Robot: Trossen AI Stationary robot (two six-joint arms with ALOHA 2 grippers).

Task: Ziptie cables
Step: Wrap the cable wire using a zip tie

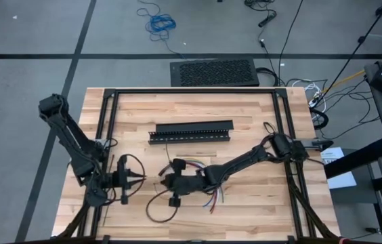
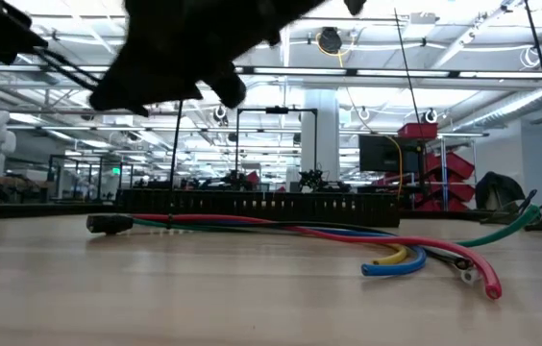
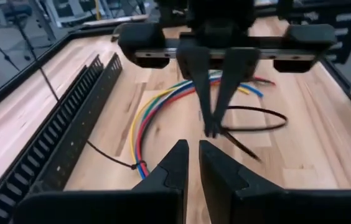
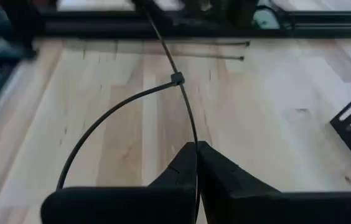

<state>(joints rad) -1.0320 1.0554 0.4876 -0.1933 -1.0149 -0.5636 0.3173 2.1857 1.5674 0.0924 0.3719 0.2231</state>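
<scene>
I read the job as partly done: one ziptie is already round the bundle. Another thin black plastic ziptie [image 4: 185, 102] is already threaded through its own small head into a wide loop, but in the right wrist view that loop lies on bare wood with no wire inside it. The bundle of thin red, blue, yellow and green cables [image 3: 157, 109] lies apart, fanned on the pale butcher-block tabletop [image 1: 252, 203]. Left to do, as I judge it: get the loop round the bundle, then pull it snug.

My right claw [image 1: 175, 181] is together, clamped on the ziptie strap, which runs out between its fingers. It sits just past centre toward 6 o'clock in the overhead picture, over the cables' near end. My left claw [image 3: 191, 163], at about 8 o'clock on the tabletop, faces the right one with its fingers nearly together and nothing between them.

Room is tight between the two claws, which are near each other tip to tip. The long black slotted plastic channel [image 1: 191, 131] lies toward 12 o'clock, well apart from the work. The black metal frame rails [image 1: 106, 112] bound the tabletop at 9 and 3 o'clock. Toward 6 o'clock the wood is mostly bare up to the edge, except for the thin dark loop of the ziptie my right claw holds.
</scene>
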